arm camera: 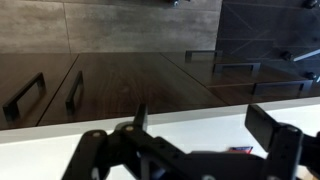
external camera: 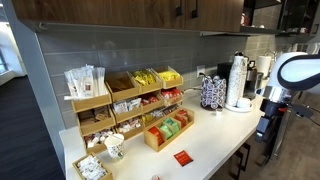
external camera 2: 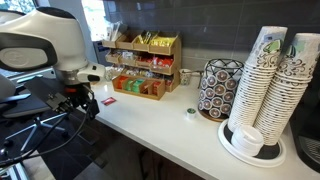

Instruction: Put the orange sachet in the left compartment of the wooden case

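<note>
The orange sachet point(external camera: 182, 157) lies flat on the white counter, in front of the wooden case point(external camera: 167, 131). The sachet point(external camera 2: 108, 101) and the case point(external camera 2: 141, 88) show in both exterior views. The case's compartments hold green, orange and red sachets. My gripper point(external camera 2: 86, 103) hangs off the counter's front edge, away from the sachet and higher than the case. In the wrist view my gripper point(arm camera: 200, 125) is open and empty, and a small part of the sachet point(arm camera: 241, 150) shows between the fingers, close to the gripper body.
A tiered wooden shelf of snacks point(external camera: 125, 95) stands behind the case. A patterned pod holder point(external camera 2: 216, 89) and stacks of paper cups point(external camera 2: 270, 85) stand along the counter. A paper cup point(external camera: 114, 146) and a tray of sachets point(external camera: 92, 167) sit at the counter end.
</note>
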{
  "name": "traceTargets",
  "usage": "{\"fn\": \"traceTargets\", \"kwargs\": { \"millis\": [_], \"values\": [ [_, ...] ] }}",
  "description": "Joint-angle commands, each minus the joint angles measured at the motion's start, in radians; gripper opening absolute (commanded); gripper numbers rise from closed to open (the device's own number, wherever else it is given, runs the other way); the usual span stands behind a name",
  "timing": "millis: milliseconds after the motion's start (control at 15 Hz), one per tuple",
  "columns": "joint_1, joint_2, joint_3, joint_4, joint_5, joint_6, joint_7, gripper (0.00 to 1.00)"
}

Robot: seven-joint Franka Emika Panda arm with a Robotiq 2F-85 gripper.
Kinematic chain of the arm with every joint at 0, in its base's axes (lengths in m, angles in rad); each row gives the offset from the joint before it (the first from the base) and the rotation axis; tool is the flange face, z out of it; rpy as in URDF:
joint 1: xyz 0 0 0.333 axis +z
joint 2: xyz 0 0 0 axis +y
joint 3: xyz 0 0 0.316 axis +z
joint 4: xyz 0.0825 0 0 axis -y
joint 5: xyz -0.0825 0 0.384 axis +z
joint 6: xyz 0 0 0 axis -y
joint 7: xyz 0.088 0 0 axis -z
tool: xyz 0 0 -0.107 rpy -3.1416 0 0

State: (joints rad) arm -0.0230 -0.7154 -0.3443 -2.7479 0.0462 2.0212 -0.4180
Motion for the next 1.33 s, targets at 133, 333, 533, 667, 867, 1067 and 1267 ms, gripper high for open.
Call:
{"fn": "traceTargets", "kwargs": {
  "millis": [133, 333, 533, 667, 867, 1067, 1267],
  "values": [
    [0.099, 0.092, 0.128, 0.001, 0.16, 0.173, 0.076, 1.0],
    [0.192, 0.198, 0.249, 0.001, 0.231, 0.369, 0.132, 1.0],
    [0.23, 0.34, 0.352, 0.04, 0.221, 0.542, 0.241, 1.0],
    [0.226, 0.268, 0.334, 0.008, 0.209, 0.499, 0.22, 1.0],
    [0.219, 0.266, 0.325, 0.013, 0.209, 0.497, 0.216, 1.0],
    [0.217, 0.254, 0.32, 0.013, 0.209, 0.494, 0.216, 1.0],
    [0.257, 0.301, 0.318, 0.021, 0.246, 0.551, 0.185, 1.0]
  ]
}}
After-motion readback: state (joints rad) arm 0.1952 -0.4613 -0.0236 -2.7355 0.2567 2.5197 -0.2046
